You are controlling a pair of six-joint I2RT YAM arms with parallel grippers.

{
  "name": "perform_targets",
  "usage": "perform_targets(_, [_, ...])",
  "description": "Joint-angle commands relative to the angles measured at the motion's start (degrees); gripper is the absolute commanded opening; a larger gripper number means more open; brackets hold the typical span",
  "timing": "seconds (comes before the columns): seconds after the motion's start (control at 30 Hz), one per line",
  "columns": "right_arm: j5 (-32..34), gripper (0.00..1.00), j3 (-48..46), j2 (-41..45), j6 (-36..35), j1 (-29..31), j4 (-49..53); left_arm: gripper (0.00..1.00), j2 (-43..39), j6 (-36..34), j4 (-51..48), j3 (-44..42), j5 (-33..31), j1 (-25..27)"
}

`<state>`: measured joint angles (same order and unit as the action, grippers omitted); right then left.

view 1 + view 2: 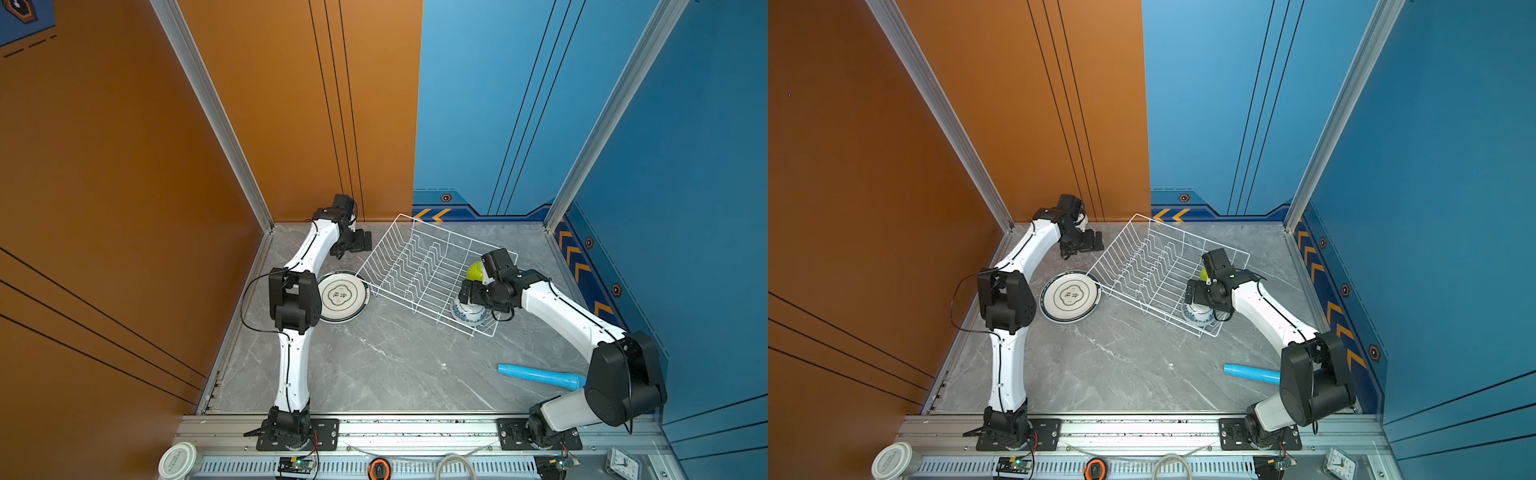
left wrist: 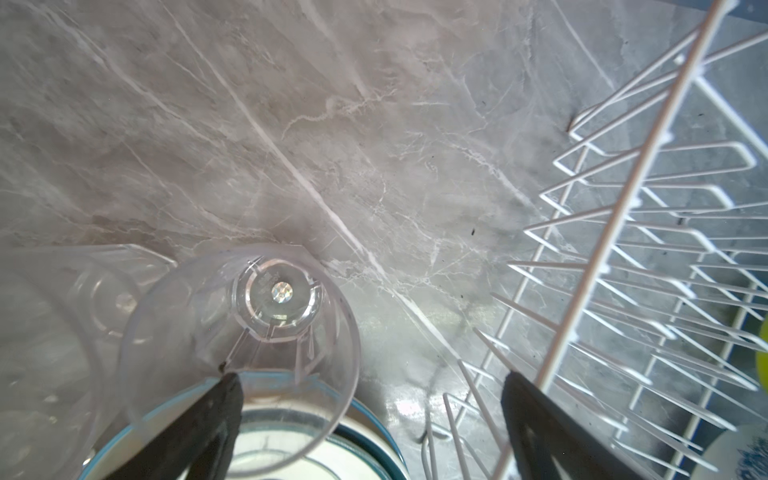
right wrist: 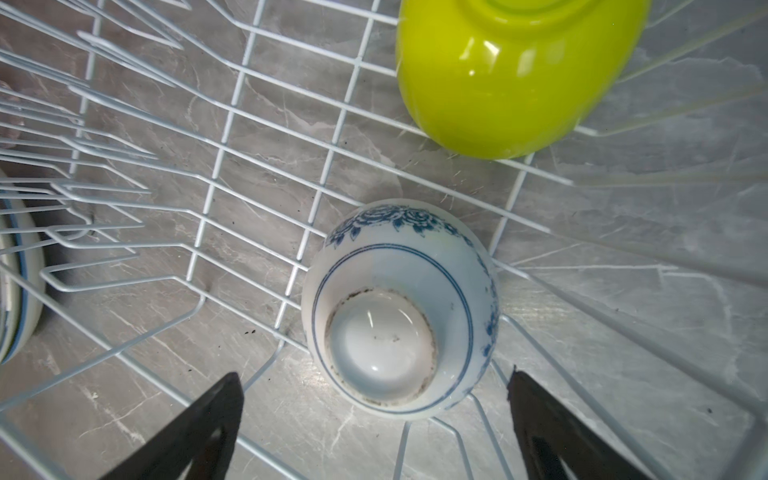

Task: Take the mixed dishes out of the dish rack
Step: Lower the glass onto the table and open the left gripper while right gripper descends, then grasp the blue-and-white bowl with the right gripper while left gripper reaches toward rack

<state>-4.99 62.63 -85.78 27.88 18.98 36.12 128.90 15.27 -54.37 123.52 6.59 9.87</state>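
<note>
The white wire dish rack (image 1: pixel 419 266) (image 1: pixel 1142 266) stands at the back of the table. A lime-green bowl (image 1: pixel 473 271) (image 3: pixel 511 75) and a small white-and-blue bowl (image 1: pixel 467 313) (image 3: pixel 399 307) lie upside down at its right end. My right gripper (image 1: pixel 464 293) (image 3: pixel 374 372) hangs open just above the patterned bowl, one finger on each side of it. My left gripper (image 1: pixel 365 241) (image 2: pixel 370 376) is open by the rack's left rim (image 2: pixel 623 249). A clear cup (image 2: pixel 249 332) stands on the table under it, with one finger at its rim. A second clear cup (image 2: pixel 75 311) stands beside it. The dark-rimmed plate (image 1: pixel 343 296) (image 2: pixel 374 429) lies flat on the table.
A light blue tube (image 1: pixel 536 374) lies on the table at the front right, partly under my right arm. Orange and blue walls close the back and sides. The left arm's elbow (image 1: pixel 293 303) hangs over the table's left side, next to the plate.
</note>
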Motion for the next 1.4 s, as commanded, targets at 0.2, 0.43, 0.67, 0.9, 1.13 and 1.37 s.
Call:
perform_targets(0.2, [4.11, 0.99, 3.50, -6.10, -1.23, 2.18, 4.22, 0.98, -10.02, 0.99, -1.53, -4.79, -3.84, 1.02])
perform_targets(0.43, [5.34, 0.94, 6.27, -9.73, 0.57, 3.93, 3.54, 0.98, -17.32, 1.40, 1.94, -9.34, -6.03, 2.22])
perform_targets(0.67, [4.47, 0.89, 10.24, -14.57, 3.15, 4.57, 0.96, 0.98, -27.26, 4.63, 11.31, -19.67, -1.59, 3.48])
perform_targets(0.9, [1.80, 0.86, 15.81, -19.16, 4.64, 4.71, -1.93, 0.98, -35.26, 6.38, 17.70, -29.05, -2.74, 5.27])
perform_targets(1.13, [5.56, 0.89, 14.82, -17.21, 4.72, 4.75, -1.67, 0.98, -43.04, 10.33, 27.74, -40.57, -1.51, 8.50])
perform_targets(1.37, [6.97, 0.71, 12.43, -17.59, 6.57, 3.98, -1.67, 0.98, -43.65, 7.76, 28.42, -42.46, -5.00, 14.01])
